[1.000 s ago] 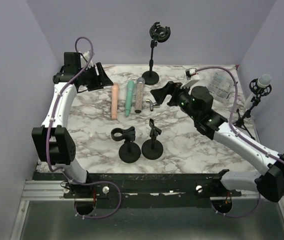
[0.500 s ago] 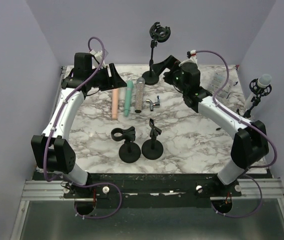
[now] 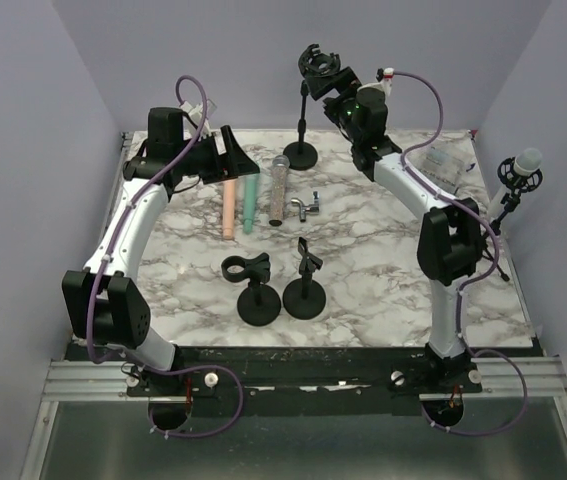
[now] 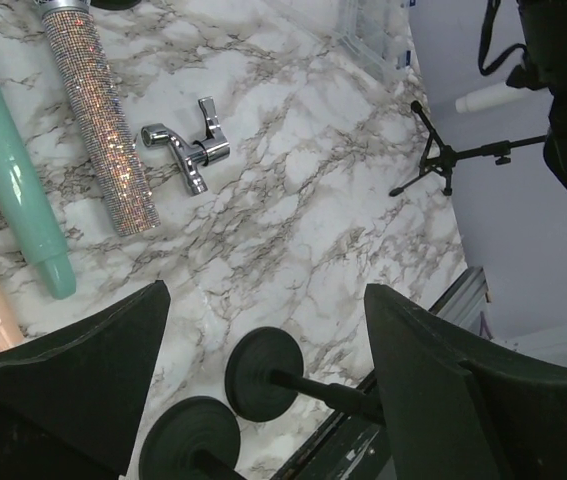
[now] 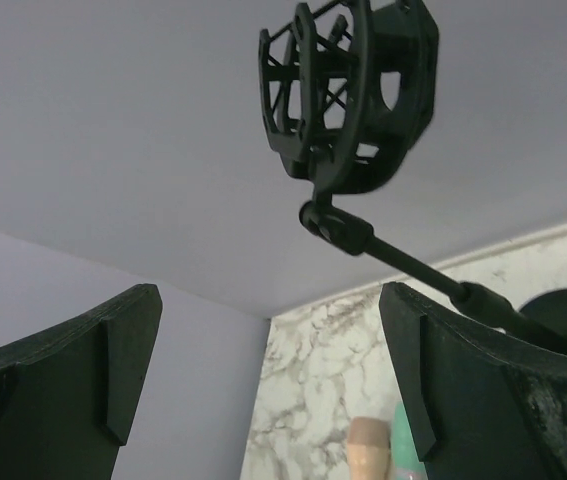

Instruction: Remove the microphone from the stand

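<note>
The white microphone (image 3: 527,158) sits in its tripod stand (image 3: 498,215) at the far right edge of the marble table (image 3: 383,285) — no gripper is touching it. The right gripper (image 3: 331,88) is up high at the back, well apart from that microphone. Its fingers are spread wide and hold nothing. They point at a tall black stand (image 3: 304,120) with an empty cage on top, and the cage is close in front of them but not touching. The left gripper (image 3: 231,152) hangs over the back left of the table. Its fingers are apart too and hold nothing. Near it lie three more microphones side by side — a peach one (image 3: 228,205), a green one (image 3: 250,200) and a sparkly one (image 3: 277,192). A small metal tap (image 3: 308,207) lies just beside the sparkly one. Two short black stands (image 3: 260,298) sit close together near the front of the table
</note>
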`<act>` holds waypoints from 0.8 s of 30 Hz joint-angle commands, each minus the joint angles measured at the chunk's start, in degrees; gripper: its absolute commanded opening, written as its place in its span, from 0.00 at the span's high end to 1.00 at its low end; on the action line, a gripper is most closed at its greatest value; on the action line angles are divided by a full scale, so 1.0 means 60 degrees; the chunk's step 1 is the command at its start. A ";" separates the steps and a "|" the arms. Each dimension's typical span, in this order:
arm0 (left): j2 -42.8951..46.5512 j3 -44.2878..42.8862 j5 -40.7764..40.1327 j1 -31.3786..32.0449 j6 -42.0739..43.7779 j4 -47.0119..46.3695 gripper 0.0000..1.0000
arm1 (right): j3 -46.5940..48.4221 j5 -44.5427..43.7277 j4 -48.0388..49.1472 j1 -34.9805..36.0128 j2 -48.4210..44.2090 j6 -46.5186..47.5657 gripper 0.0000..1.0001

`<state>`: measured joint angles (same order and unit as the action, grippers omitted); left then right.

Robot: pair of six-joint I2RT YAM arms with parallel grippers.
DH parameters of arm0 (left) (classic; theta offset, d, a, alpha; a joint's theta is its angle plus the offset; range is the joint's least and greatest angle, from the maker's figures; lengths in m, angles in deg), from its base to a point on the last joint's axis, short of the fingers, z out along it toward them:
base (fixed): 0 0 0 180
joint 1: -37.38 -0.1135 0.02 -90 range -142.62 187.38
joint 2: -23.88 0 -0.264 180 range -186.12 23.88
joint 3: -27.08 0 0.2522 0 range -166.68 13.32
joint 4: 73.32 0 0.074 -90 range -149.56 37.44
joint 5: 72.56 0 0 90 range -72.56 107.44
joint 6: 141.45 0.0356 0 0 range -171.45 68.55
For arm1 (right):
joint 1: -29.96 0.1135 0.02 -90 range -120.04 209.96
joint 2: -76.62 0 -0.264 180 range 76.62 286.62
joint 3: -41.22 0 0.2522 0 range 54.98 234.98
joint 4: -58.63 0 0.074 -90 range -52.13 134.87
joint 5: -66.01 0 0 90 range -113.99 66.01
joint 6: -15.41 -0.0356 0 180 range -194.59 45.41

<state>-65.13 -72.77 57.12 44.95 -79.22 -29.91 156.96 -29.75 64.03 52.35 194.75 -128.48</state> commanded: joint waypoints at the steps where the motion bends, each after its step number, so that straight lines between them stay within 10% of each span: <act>1: 0.0514 0.0153 0.0541 -0.0032 -0.0146 -0.0469 0.13 | 0.1774 -0.0101 0.0061 0.0003 0.1269 -0.0369 0.00; 4: 0.0490 0.0168 0.0666 -0.0046 -0.0190 -0.0534 0.02 | 0.2747 -0.0269 -0.0235 -0.0003 0.2045 -0.0454 0.00; 24: 0.0468 0.0436 0.1219 -0.0497 -0.0673 -0.1141 0.02 | 0.4080 -0.1010 -0.0421 -0.0004 0.3773 -0.0811 0.18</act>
<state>-63.69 -70.91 62.10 42.48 -82.36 -34.41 181.72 -33.64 61.45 52.38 215.89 -132.15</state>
